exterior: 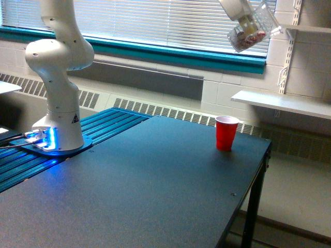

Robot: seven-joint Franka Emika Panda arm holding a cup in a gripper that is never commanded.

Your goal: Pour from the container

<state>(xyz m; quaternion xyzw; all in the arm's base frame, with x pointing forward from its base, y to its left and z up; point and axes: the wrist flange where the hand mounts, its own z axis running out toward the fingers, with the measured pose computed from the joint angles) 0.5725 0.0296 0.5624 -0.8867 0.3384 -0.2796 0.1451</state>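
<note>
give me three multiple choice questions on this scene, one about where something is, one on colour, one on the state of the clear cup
1. Where does the red cup stand?
A. on the dark table, toward the exterior view's right
B. on the white wall shelf
C. beside the robot's base

2. What colour is the window sill band?
A. yellow
B. teal
C. orange

3. How is the see-through container held?
A. upright on the table
C. lying on its side on the floor
B. tilted, high in the air above the table

Answers:
1. A, it rests on the table near the far right edge.
2. B, the sill under the blinds is teal.
3. B, the gripper holds it tilted near the top of the view, with reddish-white bits inside.
</note>
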